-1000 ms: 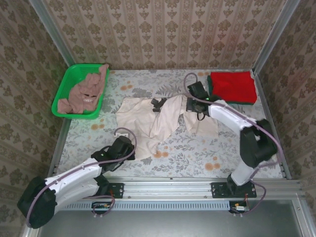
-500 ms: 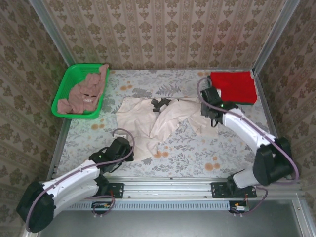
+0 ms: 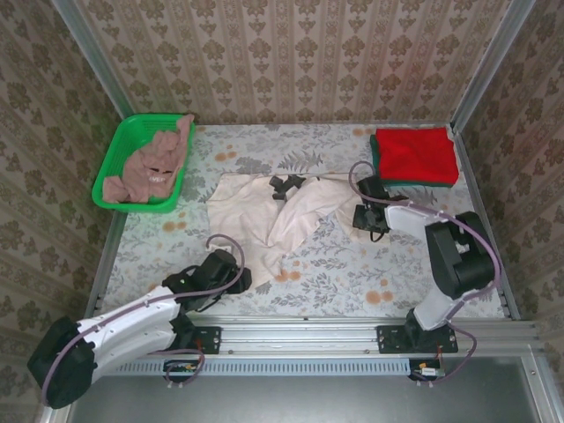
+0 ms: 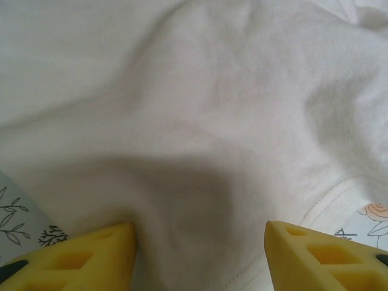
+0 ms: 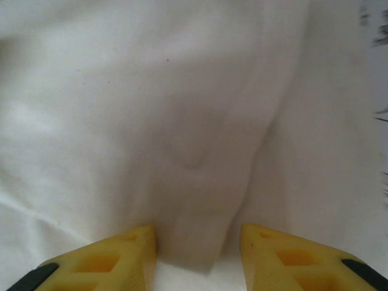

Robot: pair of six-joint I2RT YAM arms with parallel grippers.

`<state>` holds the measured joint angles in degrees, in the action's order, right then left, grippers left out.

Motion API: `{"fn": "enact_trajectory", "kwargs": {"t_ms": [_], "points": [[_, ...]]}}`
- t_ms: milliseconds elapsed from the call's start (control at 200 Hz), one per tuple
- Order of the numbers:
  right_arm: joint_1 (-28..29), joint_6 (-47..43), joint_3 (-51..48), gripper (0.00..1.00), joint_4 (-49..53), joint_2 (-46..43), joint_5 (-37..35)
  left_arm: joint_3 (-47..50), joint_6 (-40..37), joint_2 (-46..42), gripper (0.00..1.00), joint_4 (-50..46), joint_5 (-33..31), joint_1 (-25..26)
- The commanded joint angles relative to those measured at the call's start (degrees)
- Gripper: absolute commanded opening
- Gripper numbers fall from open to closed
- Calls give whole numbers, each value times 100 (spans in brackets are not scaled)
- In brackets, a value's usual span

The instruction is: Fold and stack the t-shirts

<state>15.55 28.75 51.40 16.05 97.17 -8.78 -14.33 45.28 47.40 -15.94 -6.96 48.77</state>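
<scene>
The cream t-shirt [image 3: 264,211] lies spread and rumpled in the middle of the table. My left gripper [image 3: 233,275] is at its near left corner, open, its yellow fingertips [image 4: 97,254] wide apart over cream cloth [image 4: 200,109]. My right gripper [image 3: 368,217] is at the shirt's right edge, open, with a raised fold of cream cloth [image 5: 200,182] lying loose between the fingers. The red t-shirt [image 3: 414,154] sits folded at the back right, a dark green edge [image 3: 375,157] showing under it. The pink-brown t-shirt [image 3: 152,166] is bunched in the basket.
The green mesh basket [image 3: 120,150] stands at the back left beside the metal frame. Flowered tablecloth [image 3: 352,264] shows bare along the near right. Patterned walls close in the back and both sides.
Both grippers have opened and let go of the cream shirt. The right arm moved outward and down to the shirt's right edge. The left gripper shifted slightly toward the near edge.
</scene>
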Motion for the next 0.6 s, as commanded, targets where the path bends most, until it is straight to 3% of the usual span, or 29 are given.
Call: {"fn": "enact_trajectory", "kwargs": {"t_ms": [0, 90, 290, 595], "points": [[-12, 67, 222, 42, -172, 227, 61, 66, 217, -91, 57, -62, -238, 143], [-29, 142, 177, 41, -153, 162, 24, -137, 390, -95, 57, -593, -625, 312], [-56, 175, 283, 27, 34, 253, -124, -646, 610, -317, 66, -1548, -1384, 671], [-55, 151, 225, 8, 58, -12, -124, -576, 1183, -774, 61, -2147, -1750, 1072]]}}
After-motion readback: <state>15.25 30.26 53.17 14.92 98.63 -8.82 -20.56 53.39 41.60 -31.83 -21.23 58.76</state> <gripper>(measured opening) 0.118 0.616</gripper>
